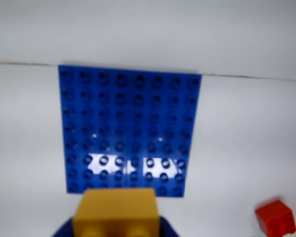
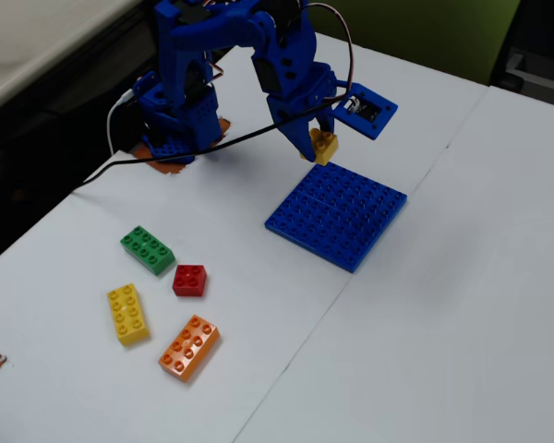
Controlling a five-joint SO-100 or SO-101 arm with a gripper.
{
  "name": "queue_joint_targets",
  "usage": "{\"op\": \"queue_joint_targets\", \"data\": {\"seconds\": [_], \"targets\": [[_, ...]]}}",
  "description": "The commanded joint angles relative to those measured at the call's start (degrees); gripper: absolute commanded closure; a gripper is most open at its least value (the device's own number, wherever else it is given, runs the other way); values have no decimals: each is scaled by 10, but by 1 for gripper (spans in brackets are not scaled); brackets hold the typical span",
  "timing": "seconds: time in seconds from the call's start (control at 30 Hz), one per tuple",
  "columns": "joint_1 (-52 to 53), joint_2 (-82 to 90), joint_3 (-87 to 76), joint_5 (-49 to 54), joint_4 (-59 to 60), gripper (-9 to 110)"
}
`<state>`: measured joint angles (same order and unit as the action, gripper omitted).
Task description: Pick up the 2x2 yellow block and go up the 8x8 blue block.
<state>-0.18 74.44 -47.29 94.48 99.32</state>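
Yellow 2x2 block (image 1: 115, 211), studs toward camera, gripped in hand (image 2: 319, 148) above blue baseplate (image 2: 337, 215).

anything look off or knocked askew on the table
Nothing stands out. The gripper holds the 2x2 yellow block above the blue baseplate's edge; the loose bricks lie flat, apart.

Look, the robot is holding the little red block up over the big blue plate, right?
Not quite: the end effector holds the little yellow block, not a red one. The fixed view shows the red block lying on the table. The rest is right: it hangs over the blue plate's edge.
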Motion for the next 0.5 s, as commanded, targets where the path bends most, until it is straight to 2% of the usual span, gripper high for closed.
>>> {"op": "queue_joint_targets", "data": {"seconds": [0.0,0.47], "targets": [[-2,-21,54,-8,-11,101],[-3,-71,88,-21,-29,101]]}}
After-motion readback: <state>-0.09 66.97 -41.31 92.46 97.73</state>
